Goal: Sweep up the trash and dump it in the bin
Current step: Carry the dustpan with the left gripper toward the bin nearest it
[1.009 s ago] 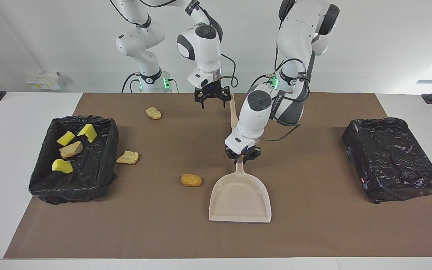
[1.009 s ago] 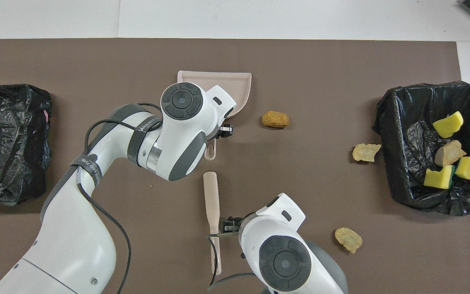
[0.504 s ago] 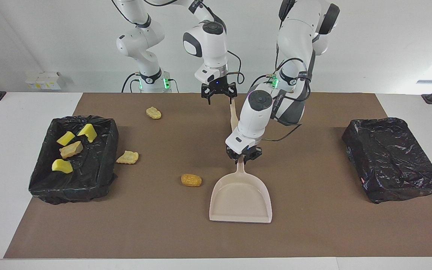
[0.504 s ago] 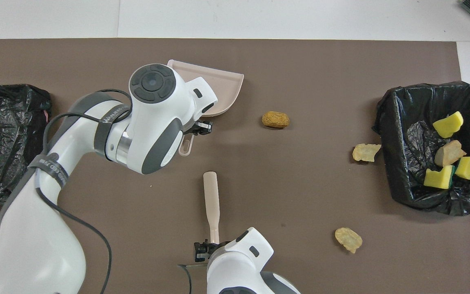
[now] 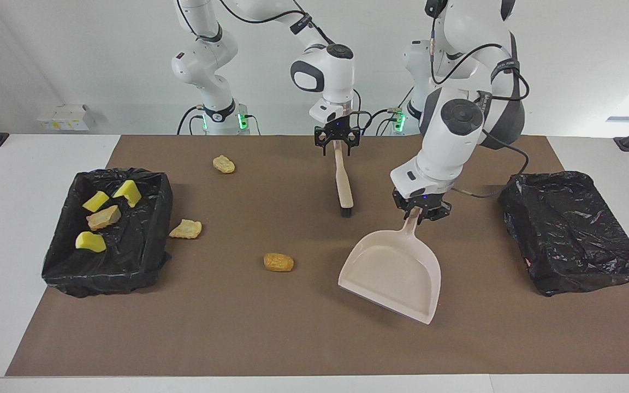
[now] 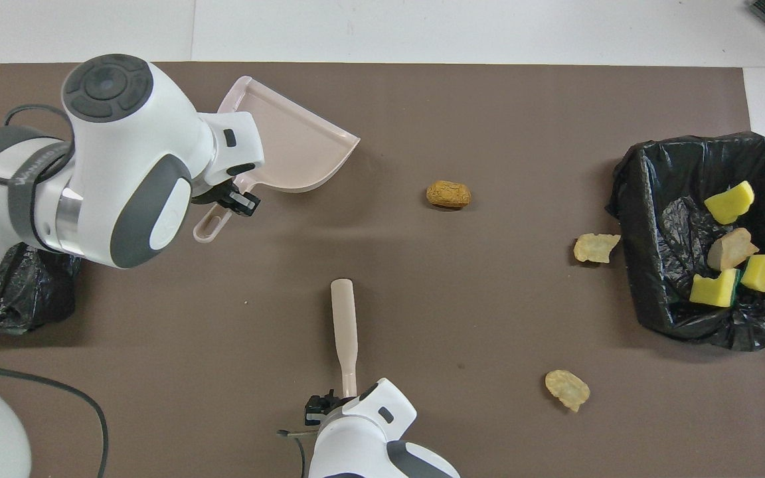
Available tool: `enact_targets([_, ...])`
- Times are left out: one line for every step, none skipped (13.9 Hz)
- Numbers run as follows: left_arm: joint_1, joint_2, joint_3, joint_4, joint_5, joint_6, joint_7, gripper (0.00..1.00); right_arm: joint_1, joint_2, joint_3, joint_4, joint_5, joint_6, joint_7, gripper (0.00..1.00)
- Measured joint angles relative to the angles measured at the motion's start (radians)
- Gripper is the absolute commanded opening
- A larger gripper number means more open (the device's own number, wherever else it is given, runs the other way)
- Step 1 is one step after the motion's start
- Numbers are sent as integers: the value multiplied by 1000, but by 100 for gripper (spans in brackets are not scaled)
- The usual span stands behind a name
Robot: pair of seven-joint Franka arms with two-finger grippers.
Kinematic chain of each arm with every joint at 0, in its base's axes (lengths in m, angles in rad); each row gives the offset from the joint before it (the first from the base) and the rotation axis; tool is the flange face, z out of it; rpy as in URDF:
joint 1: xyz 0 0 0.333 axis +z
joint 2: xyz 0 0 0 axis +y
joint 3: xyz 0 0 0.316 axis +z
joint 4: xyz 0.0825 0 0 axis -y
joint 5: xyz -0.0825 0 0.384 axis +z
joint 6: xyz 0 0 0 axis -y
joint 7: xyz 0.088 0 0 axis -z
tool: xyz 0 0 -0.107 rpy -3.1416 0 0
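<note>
My left gripper (image 5: 416, 210) (image 6: 226, 199) is shut on the handle of the beige dustpan (image 5: 393, 273) (image 6: 289, 146). The pan hangs turned at an angle over the brown mat. My right gripper (image 5: 337, 143) (image 6: 329, 405) is down at the end of the brush (image 5: 343, 180) (image 6: 342, 325) nearest the robots; the brush lies flat on the mat. Three tan pieces of trash lie loose on the mat (image 5: 278, 262) (image 5: 186, 228) (image 5: 224, 164). Yellow trash (image 5: 96, 201) and a tan lump (image 5: 103, 217) sit in the black-lined bin (image 5: 63, 262) (image 6: 635, 199).
A second black-bagged box (image 5: 571, 232) (image 6: 17, 299) stands at the left arm's end of the table, close beside the left arm. Of the loose trash, one piece (image 6: 595, 247) lies right beside the bin's wall.
The left arm has swung the dustpan toward its own end of the table and turned it. The right gripper has moved along the brush to its handle end and come down.
</note>
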Motion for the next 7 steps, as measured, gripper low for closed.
enact_targets([24,-12,1,0,0,-22,73,0,0,2,0,3,-1,0,0,43])
enact_targets([48,-22,1,-1,0,-41,131,0,0,3,0,6,-1,0,0,30])
enact_targets([71,-29,1,-2,0,-59,182,0,0,5,0,7,-1,0,0,17])
enact_targets([93,-35,2,-3,1,-75,232,0,0,6,0,9,-1,0,0,2])
enact_targets([112,-39,2,-5,6,-84,277,0,0,7,0,11,-1,0,0,0])
enact_targets([128,-40,2,-7,22,-88,326,0,0,8,-1,13,-1,0,0,0])
enact_targets([142,-41,2,-8,39,-90,375,0,0,9,-1,15,-1,0,0,0])
